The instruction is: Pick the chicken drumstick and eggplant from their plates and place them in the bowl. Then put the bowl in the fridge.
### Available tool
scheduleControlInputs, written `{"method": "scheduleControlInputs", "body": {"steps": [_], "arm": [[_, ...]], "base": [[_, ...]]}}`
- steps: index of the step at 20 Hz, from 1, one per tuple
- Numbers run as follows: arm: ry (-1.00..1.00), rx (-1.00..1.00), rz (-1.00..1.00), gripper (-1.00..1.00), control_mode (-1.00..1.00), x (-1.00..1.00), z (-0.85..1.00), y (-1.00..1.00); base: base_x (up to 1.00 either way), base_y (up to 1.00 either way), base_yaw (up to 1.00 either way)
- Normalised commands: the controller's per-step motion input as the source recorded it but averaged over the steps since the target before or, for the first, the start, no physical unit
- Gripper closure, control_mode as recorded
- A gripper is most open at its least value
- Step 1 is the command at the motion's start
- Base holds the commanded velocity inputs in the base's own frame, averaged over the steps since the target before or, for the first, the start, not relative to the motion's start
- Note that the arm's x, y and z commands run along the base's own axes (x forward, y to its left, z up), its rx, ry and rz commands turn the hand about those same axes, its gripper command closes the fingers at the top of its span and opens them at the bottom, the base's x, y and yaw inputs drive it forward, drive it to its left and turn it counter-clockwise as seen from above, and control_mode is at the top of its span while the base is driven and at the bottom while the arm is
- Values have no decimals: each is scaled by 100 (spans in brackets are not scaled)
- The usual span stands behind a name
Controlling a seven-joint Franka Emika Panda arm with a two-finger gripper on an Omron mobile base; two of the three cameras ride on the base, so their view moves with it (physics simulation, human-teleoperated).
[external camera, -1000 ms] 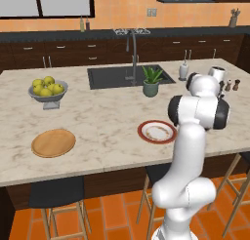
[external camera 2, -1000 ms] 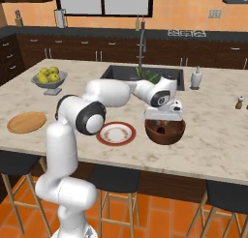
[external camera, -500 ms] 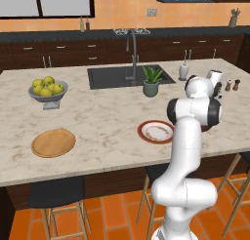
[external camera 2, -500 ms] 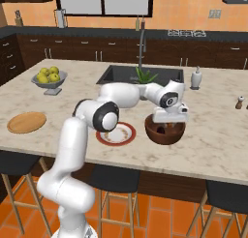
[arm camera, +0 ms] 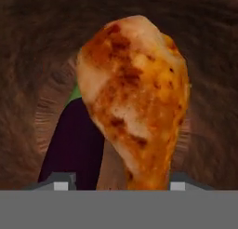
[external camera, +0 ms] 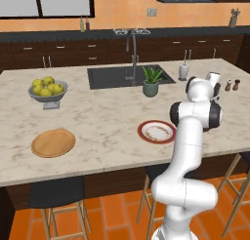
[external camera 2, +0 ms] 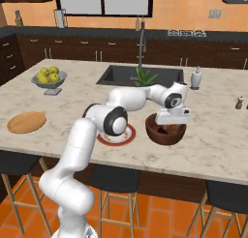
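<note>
Wood-grained bowl (arm camera: pixel 28 51) behind mottled orange-brown chicken drumstick (arm camera: pixel 137 95), dark purple eggplant (arm camera: pixel 74 144) beside.

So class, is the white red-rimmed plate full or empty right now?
Empty. The plate shows only its bare pale centre, and the drumstick and eggplant lie in the bowl.

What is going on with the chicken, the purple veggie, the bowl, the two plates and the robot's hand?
chicken drumstick: inside the bowl, between the finger tips.
eggplant: lying in the bowl, beside the drumstick.
bowl: on the counter, holding both foods.
white plate: empty.
wooden plate: empty.
gripper: down in the bowl; grip cannot be told.
</note>
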Motion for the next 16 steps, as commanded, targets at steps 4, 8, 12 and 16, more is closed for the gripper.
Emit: {"method": "scheduleControlInputs", "body": {"steps": [4,8,12,16], "arm": [[2,0,6,-100,-100,0,15,10],[0,0,7,-100,-100,-40,65,54],[-5,-9,9,-100,-100,-73,36,90],[-3,-12,2,-100,-100,-51,0,100]], "base": [[0,0,0],[0,0,0],[0,0,0],[0,0,0]]}}
